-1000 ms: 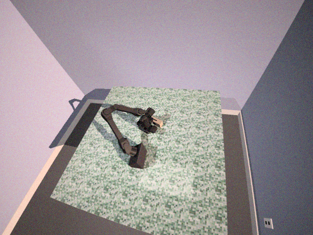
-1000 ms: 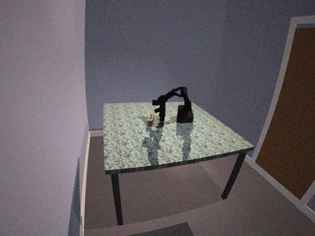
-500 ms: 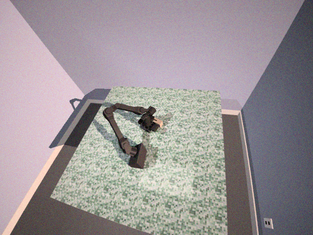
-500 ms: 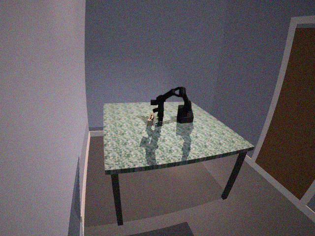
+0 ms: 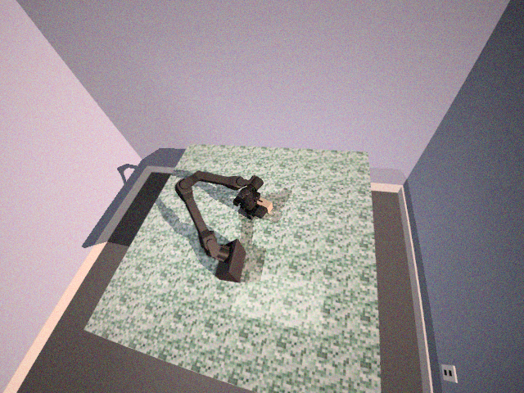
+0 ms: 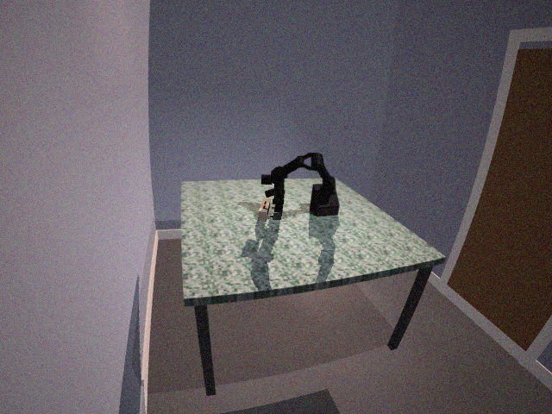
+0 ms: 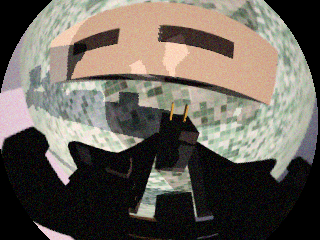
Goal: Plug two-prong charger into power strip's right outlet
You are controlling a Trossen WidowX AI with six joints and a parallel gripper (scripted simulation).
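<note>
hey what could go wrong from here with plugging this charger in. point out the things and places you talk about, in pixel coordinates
The charger (image 7: 176, 131) is in the gripper (image 5: 255, 215) (image 6: 277, 217) (image 7: 172, 138), its prongs (image 7: 172, 112) bare and short of the power strip (image 5: 265, 205) (image 6: 265, 205) (image 7: 200, 67), so a crooked approach might catch one prong first and leave the shutter closed. The strip has two dark recesses, so it could also go for the wrong one.

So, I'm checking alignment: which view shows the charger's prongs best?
The wrist view: both gold prongs stand out above the black charger. The top and exterior views show no prongs I can make out.
</note>
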